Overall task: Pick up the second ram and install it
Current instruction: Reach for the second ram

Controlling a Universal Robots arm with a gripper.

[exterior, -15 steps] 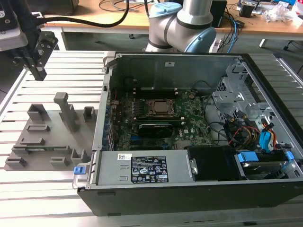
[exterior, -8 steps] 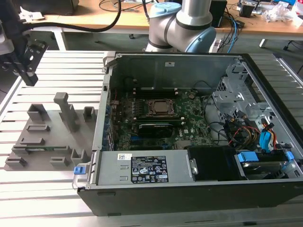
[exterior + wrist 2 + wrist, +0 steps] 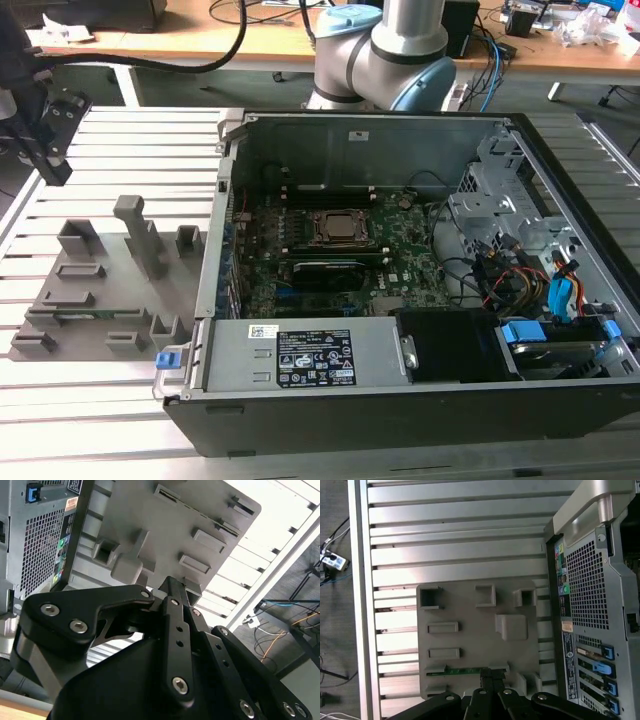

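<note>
Black end effector (image 3: 492, 671) hangs above the grey holder (image 3: 470, 640), its fingers together and empty. Second ram (image 3: 462, 670) sits in a slot at the holder's edge. Just beside the holder, the case (image 3: 590, 580) stands on the surface (image 3: 455, 530).

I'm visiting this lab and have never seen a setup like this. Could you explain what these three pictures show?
A robot arm stands behind an open computer case on a slatted metal table. The exterior view watches from a camera off the arm. Both wrist views come from cameras riding on the arm, looking past its black gripper. Beside the case, on the exterior view's left, sits a grey holder tray. The second ram, a thin green stick, lies in one of the tray's slots, not yet lifted. The gripper hangs clear of the tray.
</note>
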